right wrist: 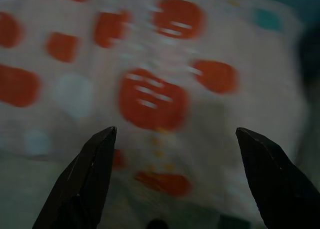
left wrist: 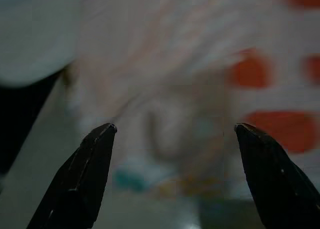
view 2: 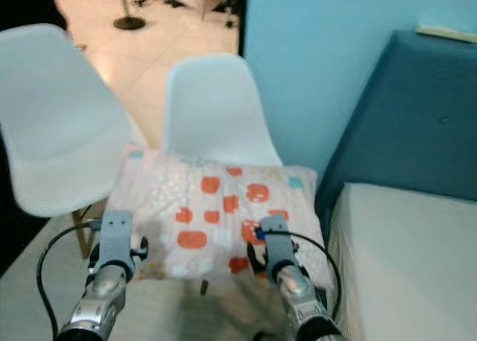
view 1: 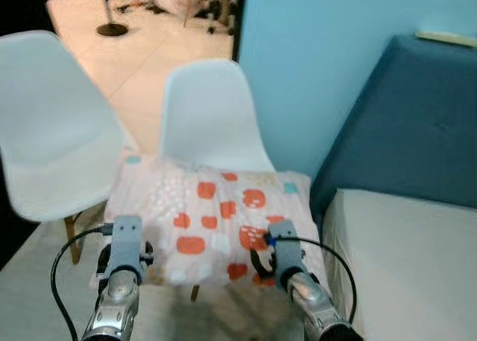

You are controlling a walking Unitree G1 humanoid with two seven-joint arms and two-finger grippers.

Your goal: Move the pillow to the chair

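Observation:
The white pillow (view 1: 212, 214) with orange and teal patches lies on the seat of a white chair (view 1: 209, 114), and its front edge hangs toward me. My left gripper (left wrist: 175, 134) is open, with its black fingers (left wrist: 80, 179) apart just short of the pillow's left front corner. My right gripper (right wrist: 175, 134) is also open, facing the right front part of the pillow (right wrist: 150, 99) with nothing between its fingers. In the left eye view both wrists, left (view 1: 125, 244) and right (view 1: 277, 244), reach forward at the pillow's near edge.
A second white chair (view 1: 45, 125) stands close on the left. A bed with a blue headboard (view 1: 417, 118) and grey mattress (view 1: 410, 259) is on the right. A light blue wall (view 1: 313, 73) rises behind the chair. Tiled floor (view 1: 134, 65) stretches away at the back left.

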